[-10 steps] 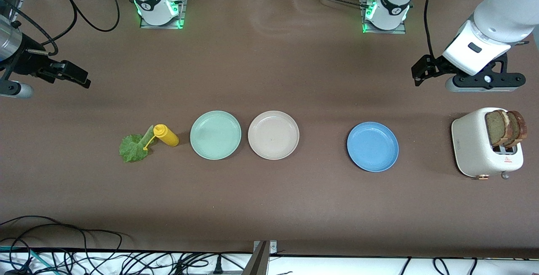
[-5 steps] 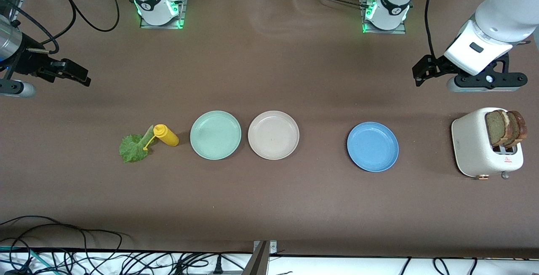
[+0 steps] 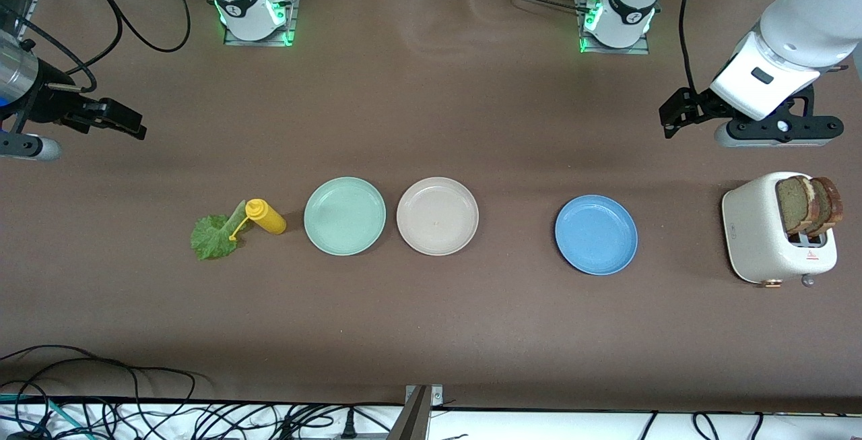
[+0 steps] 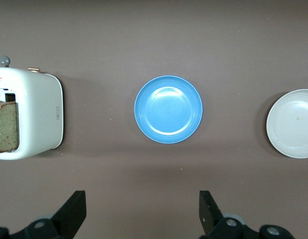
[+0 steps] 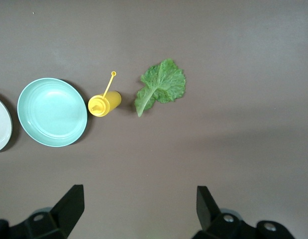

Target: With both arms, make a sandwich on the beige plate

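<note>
A: Where is the round, shallow, pale beige plastic plate point(image 3: 437, 216)?

B: Empty, about midway along the brown tabletop point(image 3: 431, 332), roughly halfway between the robots' edge and the front camera's edge. A round mint-green plate point(image 3: 345, 215) lies just beside it toward the right arm's end; a round blue plate point(image 3: 596, 234) sits apart toward the left arm's end.

A: And the sandwich parts?

B: Two square brown wholegrain toast slices point(image 3: 808, 205) stand upright in the slots of a cream-white toaster point(image 3: 768, 238) near the left arm's end of the tabletop. The ruffled green lettuce leaf point(image 3: 213, 235) lies flat toward the right arm's end, touching a yellow squeeze bottle point(image 3: 264, 216) that stands between it and the mint-green plate.

A: The grippers?

B: The left gripper point(image 4: 142, 214) hangs over bare tabletop beside the toaster, on the robots' side, fingers spread wide, holding nothing. The right gripper point(image 5: 139, 209) hangs over the right arm's end of the tabletop, fingers likewise wide apart and empty.
</note>
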Robot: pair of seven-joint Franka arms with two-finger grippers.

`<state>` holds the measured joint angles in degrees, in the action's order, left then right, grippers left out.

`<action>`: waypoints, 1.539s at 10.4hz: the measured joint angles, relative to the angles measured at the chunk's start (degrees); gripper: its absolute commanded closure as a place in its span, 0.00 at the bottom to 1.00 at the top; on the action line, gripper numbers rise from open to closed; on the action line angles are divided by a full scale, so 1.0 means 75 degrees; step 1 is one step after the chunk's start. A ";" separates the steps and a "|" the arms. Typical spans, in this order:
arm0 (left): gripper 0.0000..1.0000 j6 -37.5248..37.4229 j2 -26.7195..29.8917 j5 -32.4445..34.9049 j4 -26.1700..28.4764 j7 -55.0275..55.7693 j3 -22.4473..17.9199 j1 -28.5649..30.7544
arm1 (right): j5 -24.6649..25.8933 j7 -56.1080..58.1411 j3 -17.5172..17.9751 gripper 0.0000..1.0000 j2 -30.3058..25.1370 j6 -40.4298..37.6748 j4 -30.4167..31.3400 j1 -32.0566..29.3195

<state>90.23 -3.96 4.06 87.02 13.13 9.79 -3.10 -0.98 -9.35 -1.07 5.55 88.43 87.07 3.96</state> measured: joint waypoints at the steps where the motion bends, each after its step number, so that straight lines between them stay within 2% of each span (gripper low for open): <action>1: 0.00 0.0003 -0.0002 -0.0014 0.0000 0.0000 0.0000 0.0000 | 0.0000 0.0000 -0.0002 0.00 0.0001 -0.0006 0.0000 0.0000; 3: 0.00 0.0008 -0.0004 -0.0018 0.0000 0.0023 -0.0016 0.0093 | 0.0000 0.0000 -0.0005 0.00 0.0002 -0.0056 0.0000 -0.0002; 6: 0.00 0.0019 -0.0006 -0.0481 -0.0001 0.0008 -0.0069 0.0513 | -0.0001 -0.0047 -0.0020 0.00 0.0004 -0.0135 0.0001 -0.0004; 16: 0.00 0.0022 -0.0015 -0.0483 -0.0001 0.0007 -0.0051 0.0538 | 0.0001 -0.0192 -0.0085 0.00 0.0008 -0.0257 0.0001 -0.0010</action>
<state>90.39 -4.07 0.44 87.01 13.18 9.40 0.94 -0.98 -10.79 -1.71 5.61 86.51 87.08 3.88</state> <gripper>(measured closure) 0.000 0.000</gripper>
